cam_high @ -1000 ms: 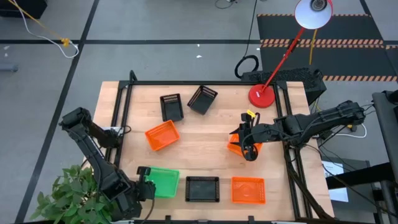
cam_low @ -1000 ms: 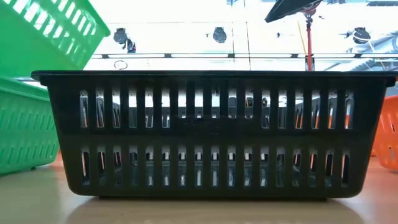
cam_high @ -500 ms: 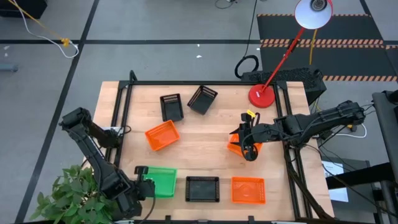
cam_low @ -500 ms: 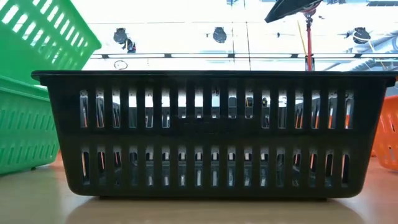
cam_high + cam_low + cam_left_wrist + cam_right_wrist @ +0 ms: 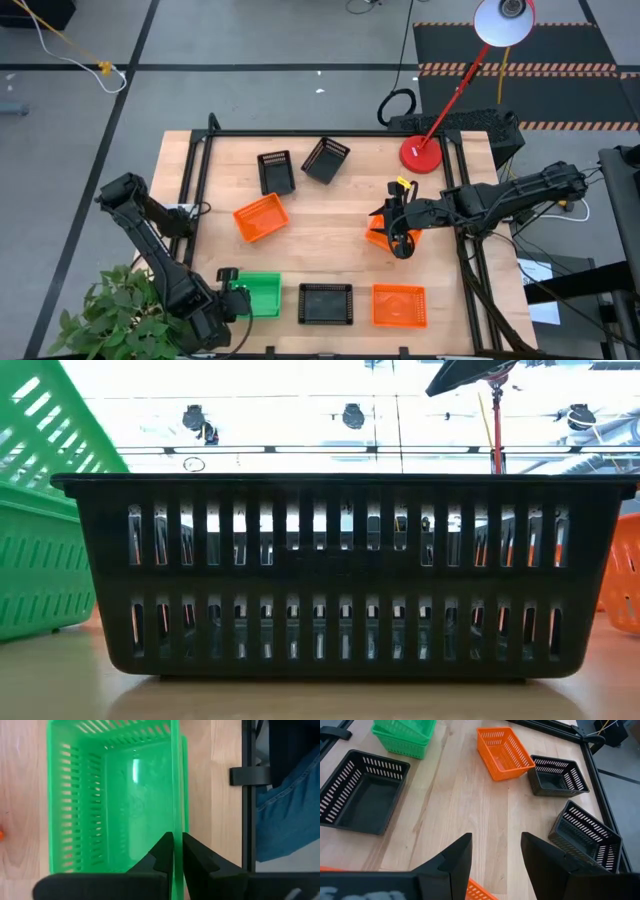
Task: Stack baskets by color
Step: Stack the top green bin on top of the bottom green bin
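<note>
Moved: green basket (image 5: 257, 295) at the table's front left corner has slid further left over the last second; in the low view its tilted top basket sits closer to the edge than before.
Left gripper (image 5: 177, 851): at front left corner, fingers nearly together, pinching the green basket's thin side wall between them.
Green stack: held basket rides tilted over another green one (image 5: 40, 575) below; how many are nested, cannot tell.
Right gripper (image 5: 496, 851): mid-right of table, fingers apart, nothing between them; an orange basket (image 5: 380, 236) lies just under it.
Orange baskets: one front right (image 5: 399, 305), one left of centre (image 5: 261, 217), angled.
Black baskets: one front centre (image 5: 326, 303), between green and orange; two at the back (image 5: 276, 172) (image 5: 326, 160), the right one angled.
Lamp base (image 5: 421, 154): red, back right of the table.
</note>
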Tool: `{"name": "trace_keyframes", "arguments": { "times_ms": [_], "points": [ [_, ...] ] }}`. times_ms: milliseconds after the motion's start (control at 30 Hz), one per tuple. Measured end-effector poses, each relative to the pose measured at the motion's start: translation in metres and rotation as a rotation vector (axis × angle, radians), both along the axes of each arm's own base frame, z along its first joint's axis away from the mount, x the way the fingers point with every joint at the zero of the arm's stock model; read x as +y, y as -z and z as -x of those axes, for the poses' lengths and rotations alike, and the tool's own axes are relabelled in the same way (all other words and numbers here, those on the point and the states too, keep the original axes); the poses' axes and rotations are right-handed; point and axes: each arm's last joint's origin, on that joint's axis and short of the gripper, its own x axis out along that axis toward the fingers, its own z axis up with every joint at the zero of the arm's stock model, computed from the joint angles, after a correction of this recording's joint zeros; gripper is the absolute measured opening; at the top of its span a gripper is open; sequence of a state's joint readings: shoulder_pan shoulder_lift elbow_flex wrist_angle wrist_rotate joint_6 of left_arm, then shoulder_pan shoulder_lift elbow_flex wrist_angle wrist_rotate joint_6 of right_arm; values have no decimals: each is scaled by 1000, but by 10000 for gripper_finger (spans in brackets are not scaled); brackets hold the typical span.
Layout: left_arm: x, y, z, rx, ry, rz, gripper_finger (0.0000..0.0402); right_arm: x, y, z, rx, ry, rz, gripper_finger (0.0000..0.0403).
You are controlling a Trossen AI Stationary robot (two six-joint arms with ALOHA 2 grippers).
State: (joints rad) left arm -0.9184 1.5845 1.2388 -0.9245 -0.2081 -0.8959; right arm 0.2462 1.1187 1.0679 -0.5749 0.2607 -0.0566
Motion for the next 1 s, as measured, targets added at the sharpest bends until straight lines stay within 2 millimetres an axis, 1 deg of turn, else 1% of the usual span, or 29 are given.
{"name": "trace_keyframes", "arguments": {
  "times_ms": [167, 467, 600, 667, 733, 900, 933, 1000],
  "points": [
    [0, 0, -1, 2, -33, 13, 37, 0, 0, 0, -2, 0, 0, 164],
    [1, 0, -2, -17, -58, 5, 95, 0, 0, 0, -2, 0, -1, 164],
    [0, -1, -4, -23, -61, 23, 105, 0, 0, 0, -2, -1, -1, 164],
    [-1, -1, -4, -32, -60, 36, 98, 0, 0, 0, -2, -1, 0, 164],
    [-2, -2, -6, -45, -50, 46, 82, 0, 0, 0, -1, -3, 2, 164],
    [-2, -2, -6, -62, -53, 33, 17, 0, 0, 0, -1, -3, 2, 164],
    [-2, -2, -6, -63, -55, 32, 10, 0, 0, 0, -1, -3, 2, 164],
    [-2, -2, -6, -64, -60, 33, 11, 0, 0, 0, -1, -3, 2, 164]
  ]
}}
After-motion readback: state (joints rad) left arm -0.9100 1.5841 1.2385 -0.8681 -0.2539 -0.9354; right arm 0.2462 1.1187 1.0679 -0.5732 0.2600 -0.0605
